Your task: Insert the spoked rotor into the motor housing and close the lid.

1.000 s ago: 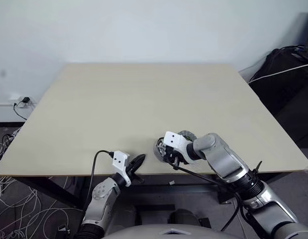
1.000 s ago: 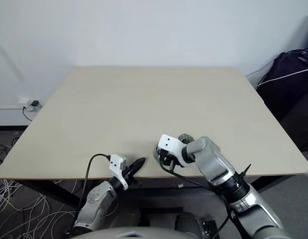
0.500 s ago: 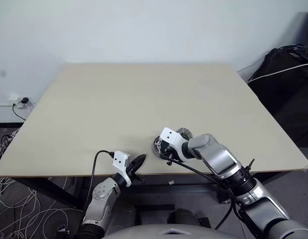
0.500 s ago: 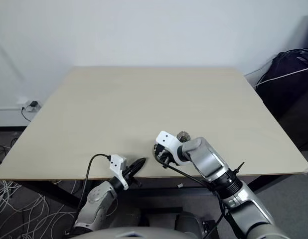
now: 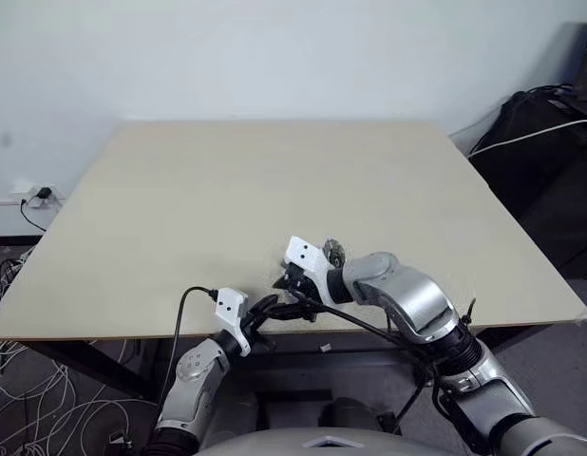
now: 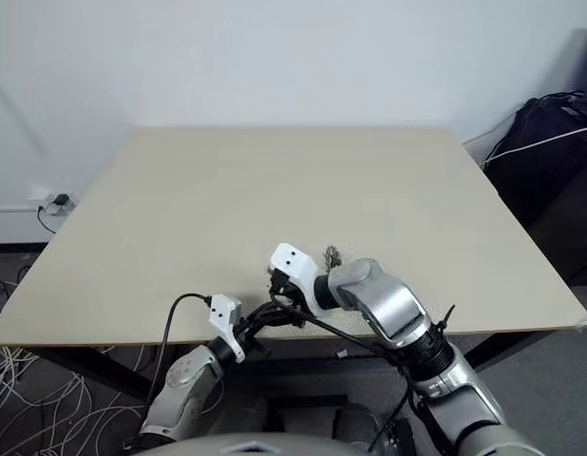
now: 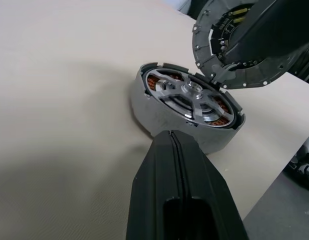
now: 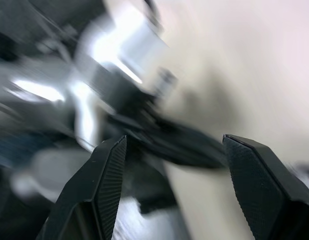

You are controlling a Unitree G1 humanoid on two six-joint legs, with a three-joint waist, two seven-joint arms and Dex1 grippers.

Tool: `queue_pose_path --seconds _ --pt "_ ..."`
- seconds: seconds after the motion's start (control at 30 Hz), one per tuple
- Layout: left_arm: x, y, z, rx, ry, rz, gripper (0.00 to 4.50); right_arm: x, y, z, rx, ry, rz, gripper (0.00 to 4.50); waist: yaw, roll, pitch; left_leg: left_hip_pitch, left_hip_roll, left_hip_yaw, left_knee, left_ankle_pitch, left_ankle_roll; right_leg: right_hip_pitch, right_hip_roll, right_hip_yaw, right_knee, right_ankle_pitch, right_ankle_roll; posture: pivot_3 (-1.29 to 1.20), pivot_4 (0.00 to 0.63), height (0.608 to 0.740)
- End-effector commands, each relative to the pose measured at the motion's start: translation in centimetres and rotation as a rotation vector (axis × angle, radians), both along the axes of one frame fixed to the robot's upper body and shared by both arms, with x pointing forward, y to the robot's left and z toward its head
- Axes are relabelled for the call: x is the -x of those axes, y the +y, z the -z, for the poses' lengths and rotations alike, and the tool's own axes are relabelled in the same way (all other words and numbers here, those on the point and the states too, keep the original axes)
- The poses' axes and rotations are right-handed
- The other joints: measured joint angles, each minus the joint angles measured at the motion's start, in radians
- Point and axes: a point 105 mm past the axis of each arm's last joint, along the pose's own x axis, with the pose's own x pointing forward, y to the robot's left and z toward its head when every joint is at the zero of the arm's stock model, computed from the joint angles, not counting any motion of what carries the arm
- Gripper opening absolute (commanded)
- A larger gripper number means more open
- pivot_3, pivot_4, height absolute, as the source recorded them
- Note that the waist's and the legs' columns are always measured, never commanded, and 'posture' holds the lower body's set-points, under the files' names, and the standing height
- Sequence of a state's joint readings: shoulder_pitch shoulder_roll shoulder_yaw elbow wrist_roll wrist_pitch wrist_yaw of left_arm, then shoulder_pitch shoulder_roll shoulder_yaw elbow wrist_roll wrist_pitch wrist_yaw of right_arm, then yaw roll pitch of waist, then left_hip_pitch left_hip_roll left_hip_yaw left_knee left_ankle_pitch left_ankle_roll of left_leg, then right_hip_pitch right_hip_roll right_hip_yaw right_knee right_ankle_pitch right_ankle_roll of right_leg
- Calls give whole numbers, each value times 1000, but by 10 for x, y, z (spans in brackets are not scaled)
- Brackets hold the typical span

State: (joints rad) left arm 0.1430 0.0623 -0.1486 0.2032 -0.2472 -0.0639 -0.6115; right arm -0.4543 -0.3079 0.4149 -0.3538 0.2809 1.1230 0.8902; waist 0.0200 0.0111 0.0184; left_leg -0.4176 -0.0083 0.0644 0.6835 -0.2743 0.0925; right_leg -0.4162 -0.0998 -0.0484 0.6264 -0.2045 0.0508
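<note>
In the left wrist view the motor housing [image 7: 159,112] lies on the pale table [image 5: 227,190] near its front edge. The spoked rotor [image 7: 190,96] sits inside it, and copper windings show between its silver spokes. My left gripper [image 7: 170,135] is shut and empty, with its tip just short of the housing's wall. My right gripper [image 5: 286,283] hovers above the housing with its fingers [image 8: 107,175] wide open and nothing between them. A small silver-grey part, apparently the lid [image 5: 332,253], shows just behind my right wrist, mostly hidden.
The table's front edge [image 5: 132,334] runs just under both grippers. A dark bag [image 5: 545,142] stands off the table's right side. Loose cables [image 5: 18,389] lie on the floor to the left, below a wall socket.
My right gripper has opened, lifted off the housing and swung left toward my left gripper. My left gripper has stayed still and shut.
</note>
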Motion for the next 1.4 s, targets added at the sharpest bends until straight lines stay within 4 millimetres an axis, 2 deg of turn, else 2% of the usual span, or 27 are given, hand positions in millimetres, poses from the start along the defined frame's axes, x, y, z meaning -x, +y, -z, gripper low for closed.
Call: queue_pose_path --seconds 0.03,0.07,0.13,0.23,0.27,0.37,0.5,0.63,0.73,0.87,0.97,1.1,1.4 --pt "-5 -3 -15 22 -47 7 0 5 15 -47 -233 -110 -42 3309 -1 0 0 0 0 0 0 0 0 0 0 0 0 0 0 0 0 740" --pt "-5 -3 -15 22 -47 8 0 4 18 -55 -275 -132 -34 3309 -1 0 0 0 0 0 0 0 0 0 0 0 0 0 0 0 0 740" --pt "-5 -3 -15 21 -45 10 0 -17 19 -77 -367 -234 78 3309 -2 0 0 0 0 0 0 0 0 0 0 0 0 0 0 0 0 740" --pt "-5 -4 -15 20 -44 12 0 -49 10 -94 -394 -367 273 2727 -3 0 0 0 0 0 0 0 0 0 1 0 0 1 1 0 0 740" --pt "-5 -4 -14 20 -44 12 0 -55 7 -96 -389 -397 309 2396 -3 0 0 0 0 0 0 0 0 0 1 0 0 1 1 0 0 740" --pt "-4 -2 -13 17 -41 11 0 -82 -23 -106 -285 -625 476 1392 -2 0 0 0 -1 0 0 0 0 0 1 0 0 1 1 0 0 740" --pt "-4 -2 -12 16 -38 14 0 -101 -63 -104 -98 -827 597 89 -5 0 0 0 -2 2 -1 0 0 -1 0 2 -1 1 1 0 0 740" --pt "-3 -3 -11 20 -32 21 0 -113 -116 -79 311 -1031 588 38 -3 0 0 0 -1 2 -2 0 0 -1 1 1 -1 0 0 0 0 740" --pt "-3 -4 -11 20 -30 25 0 -106 -138 -56 452 -999 505 38 -4 0 0 0 -1 2 -1 0 0 0 1 1 -1 0 0 0 0 740" --pt "-3 -3 -10 18 -29 25 0 -81 -155 -20 570 -868 355 38 -4 0 1 1 0 2 -1 0 0 0 2 1 -1 -1 0 0 0 740" --pt "-3 -3 -9 16 -27 28 0 -71 -159 -5 569 -801 362 38 -5 -1 1 1 0 2 -1 0 0 1 2 0 -1 -1 0 0 0 740" --pt "-3 -3 -9 13 -26 36 0 -74 -162 5 541 -792 526 38 -4 -2 2 2 1 2 1 0 0 2 3 0 0 -1 1 0 0 740" --pt "-3 -3 -12 5 -31 43 0 -64 -136 36 433 -673 780 38 2 -2 2 1 0 2 0 0 0 2 2 1 -1 0 1 0 0 740"
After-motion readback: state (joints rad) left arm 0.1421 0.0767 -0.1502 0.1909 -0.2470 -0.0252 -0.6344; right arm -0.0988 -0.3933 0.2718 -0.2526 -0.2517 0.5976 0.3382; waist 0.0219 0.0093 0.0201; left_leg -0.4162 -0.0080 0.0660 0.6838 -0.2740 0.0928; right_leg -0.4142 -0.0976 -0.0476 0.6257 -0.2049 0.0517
